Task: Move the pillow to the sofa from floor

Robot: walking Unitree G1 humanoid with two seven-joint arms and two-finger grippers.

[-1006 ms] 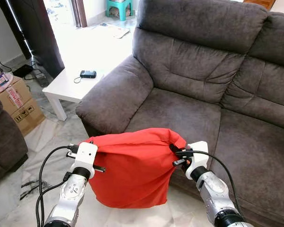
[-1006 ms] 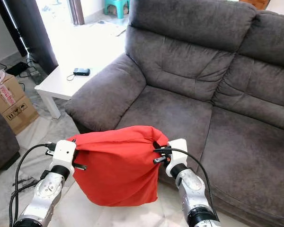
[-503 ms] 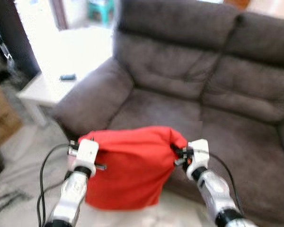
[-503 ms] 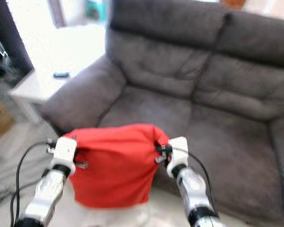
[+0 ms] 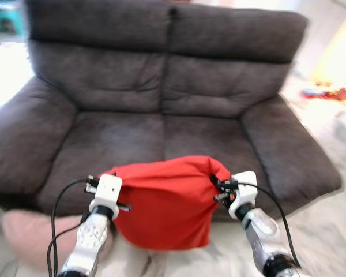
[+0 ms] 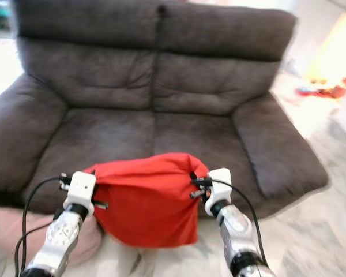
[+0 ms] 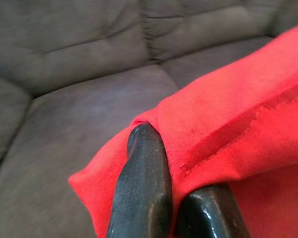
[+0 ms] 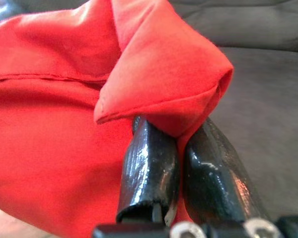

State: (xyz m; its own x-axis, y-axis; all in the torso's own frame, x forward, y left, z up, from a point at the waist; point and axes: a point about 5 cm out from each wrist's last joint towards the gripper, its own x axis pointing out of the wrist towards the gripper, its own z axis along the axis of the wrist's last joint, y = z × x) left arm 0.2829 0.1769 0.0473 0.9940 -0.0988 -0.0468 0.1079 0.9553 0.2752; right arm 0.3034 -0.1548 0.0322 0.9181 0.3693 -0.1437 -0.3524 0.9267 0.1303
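Observation:
A red pillow (image 5: 164,202) hangs in the air in front of the dark grey sofa (image 5: 144,130), level with the front edge of its seat. My left gripper (image 5: 116,180) is shut on the pillow's left top corner, the cloth pinched between its fingers (image 7: 144,188). My right gripper (image 5: 214,183) is shut on the right top corner, where the red cloth bunches over the fingertips (image 8: 151,168). The pillow sags below both grippers. The two seat cushions lie bare behind it.
A pale pink cushion (image 5: 32,236) lies on the floor at my lower left, against the sofa's base. Light marble floor (image 5: 328,231) spreads to the right of the sofa. Small coloured objects (image 5: 328,92) lie on the floor at the far right.
The camera has swung right: most of the white table and all the boxes have left the view and the sofa now faces me squarely. Both grippers keep their hold on the pillow.

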